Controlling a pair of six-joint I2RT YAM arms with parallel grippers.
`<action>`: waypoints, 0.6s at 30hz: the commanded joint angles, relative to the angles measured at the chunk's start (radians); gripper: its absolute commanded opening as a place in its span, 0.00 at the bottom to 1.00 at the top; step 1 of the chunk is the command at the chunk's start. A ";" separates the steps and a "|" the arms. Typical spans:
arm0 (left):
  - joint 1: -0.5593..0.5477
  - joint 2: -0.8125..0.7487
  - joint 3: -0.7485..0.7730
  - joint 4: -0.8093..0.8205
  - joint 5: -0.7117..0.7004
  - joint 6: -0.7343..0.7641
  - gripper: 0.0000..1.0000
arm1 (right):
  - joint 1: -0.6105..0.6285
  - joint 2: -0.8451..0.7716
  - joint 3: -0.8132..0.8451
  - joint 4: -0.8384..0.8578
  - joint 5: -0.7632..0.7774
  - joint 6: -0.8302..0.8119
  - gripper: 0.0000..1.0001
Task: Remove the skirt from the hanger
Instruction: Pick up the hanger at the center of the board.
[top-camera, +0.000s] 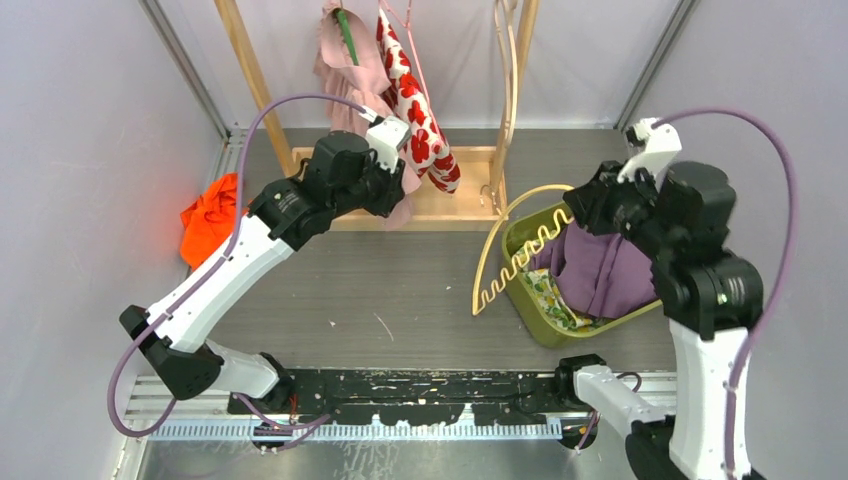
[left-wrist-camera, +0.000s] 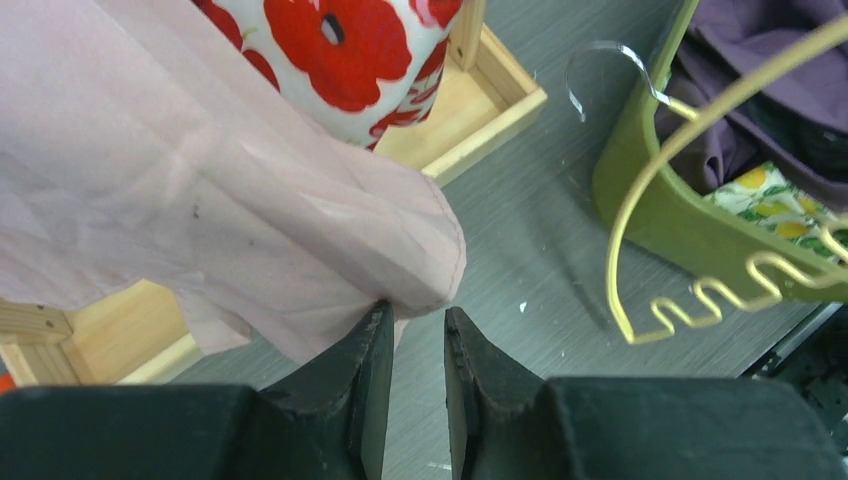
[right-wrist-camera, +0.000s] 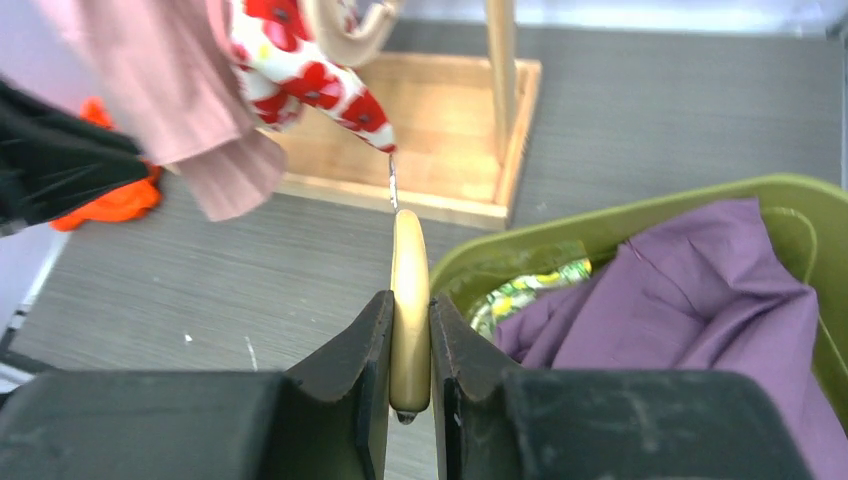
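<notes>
Your left arm (top-camera: 230, 265): reaching forward and inward across the table. 
Your left gripper (left-wrist-camera: 418, 315): jaws narrowly apart. 
Your right arm (top-camera: 712, 300): standing tall, wrist angled inward. 
Your right gripper (right-wrist-camera: 410, 300): clamped on the hanger (right-wrist-camera: 409, 255).

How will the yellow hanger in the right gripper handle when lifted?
The hanger probably stays stiff: its thin arc holds shape unsupported. Likely light. Pinched edge-on by the right gripper, it may pivot, and its wavy bar could snag the bin.
</notes>
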 joint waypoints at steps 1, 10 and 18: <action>0.002 0.010 0.062 0.019 0.019 -0.028 0.26 | 0.003 -0.055 0.024 0.151 -0.182 0.002 0.07; 0.002 0.014 0.082 -0.011 0.021 -0.060 0.24 | 0.002 -0.054 0.133 0.171 -0.306 0.029 0.10; 0.002 -0.024 0.071 -0.043 -0.015 -0.066 0.24 | 0.002 0.009 0.269 0.242 -0.293 0.040 0.10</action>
